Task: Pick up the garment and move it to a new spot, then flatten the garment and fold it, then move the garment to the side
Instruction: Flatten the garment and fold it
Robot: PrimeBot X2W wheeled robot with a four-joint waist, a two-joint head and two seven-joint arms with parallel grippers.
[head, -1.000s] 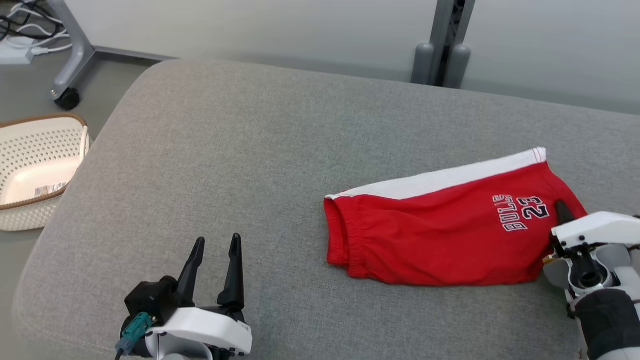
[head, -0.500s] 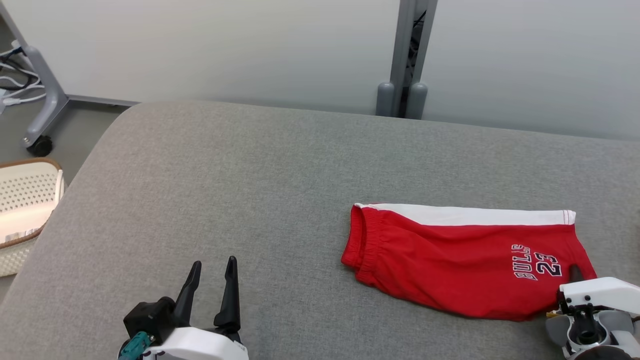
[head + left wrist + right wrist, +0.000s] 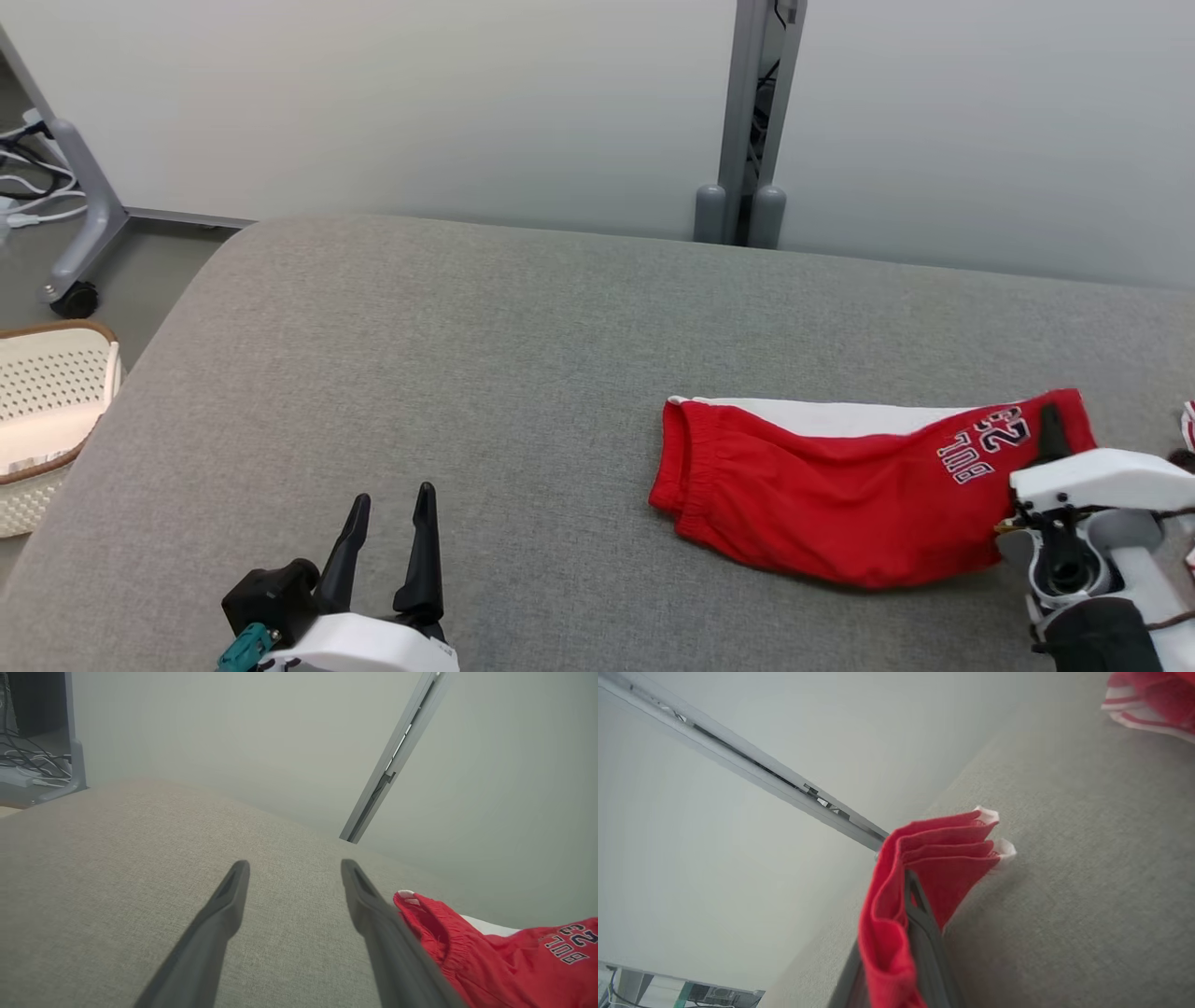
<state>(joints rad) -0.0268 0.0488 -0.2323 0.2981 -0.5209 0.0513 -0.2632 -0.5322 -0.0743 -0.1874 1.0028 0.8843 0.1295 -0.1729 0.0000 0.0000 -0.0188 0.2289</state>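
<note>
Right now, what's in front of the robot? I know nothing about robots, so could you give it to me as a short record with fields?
Surface: grey padded bench
Garment: red shorts with a white stripe, folded, pinched end raised
Right gripper: shut on the leg end of the shorts
Left gripper: open, holding nothing, apart from the shorts
Nearby: white basket on the floor to the robot's left; another red-and-white cloth on the bench
</note>
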